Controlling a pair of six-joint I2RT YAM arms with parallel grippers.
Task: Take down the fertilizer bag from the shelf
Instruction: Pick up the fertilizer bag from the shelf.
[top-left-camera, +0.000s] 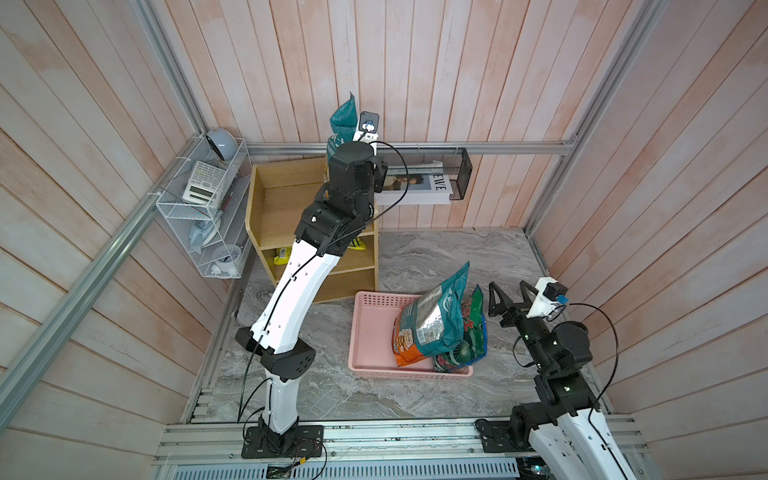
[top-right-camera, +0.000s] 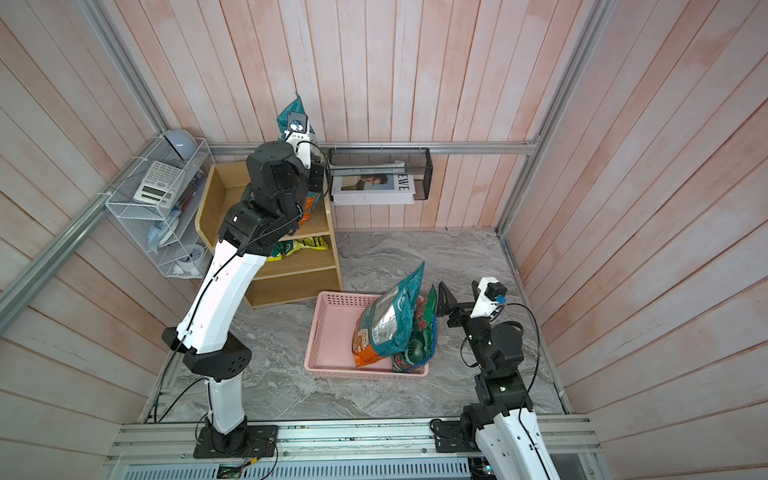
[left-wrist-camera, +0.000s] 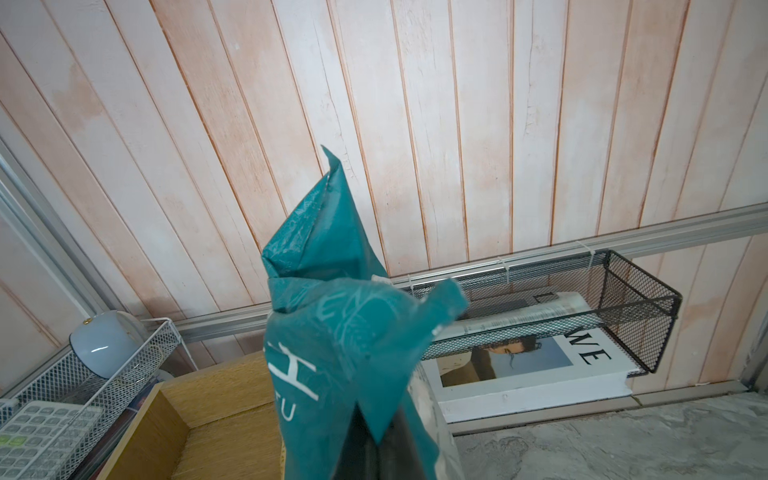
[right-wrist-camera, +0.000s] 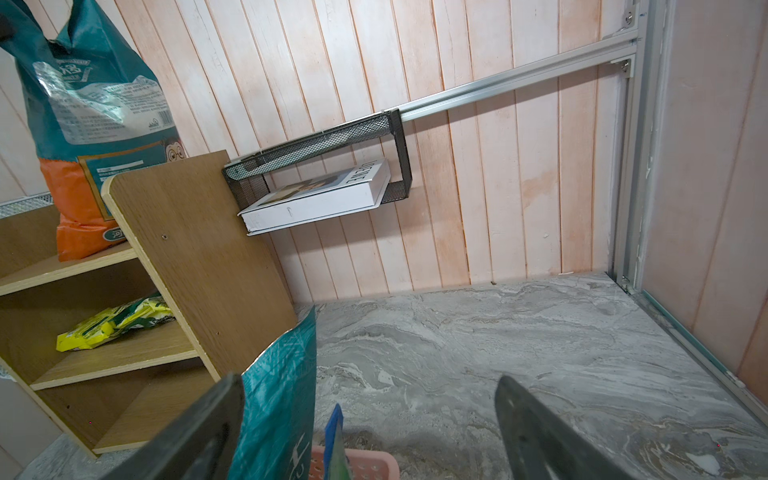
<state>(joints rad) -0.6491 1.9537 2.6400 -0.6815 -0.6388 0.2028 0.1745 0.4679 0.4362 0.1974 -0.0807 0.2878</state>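
The shelf (top-left-camera: 286, 195) carries the fertilizer bag (top-left-camera: 344, 118) upright on its top tier, at the 3 o'clock end, against the raised side panel (right-wrist-camera: 199, 249). My left hand (left-wrist-camera: 374, 457) is clamped on the bag's crumpled neck. I judge I should lift straight up until the base clears that panel, then swing toward 5 o'clock, slowly, since thin film may slip.

Four bags: two teal-orange bags (top-right-camera: 386, 320) (right-wrist-camera: 89, 124), one green bag (top-right-camera: 419, 349), one yellow-green bag (right-wrist-camera: 116, 324). One wooden shelf (right-wrist-camera: 199, 249), one pink basket (top-right-camera: 332, 336), one white wire rack (top-right-camera: 124, 210), one black mesh basket (top-right-camera: 428, 174), one book (top-right-camera: 374, 195), one calculator (top-right-camera: 160, 183).
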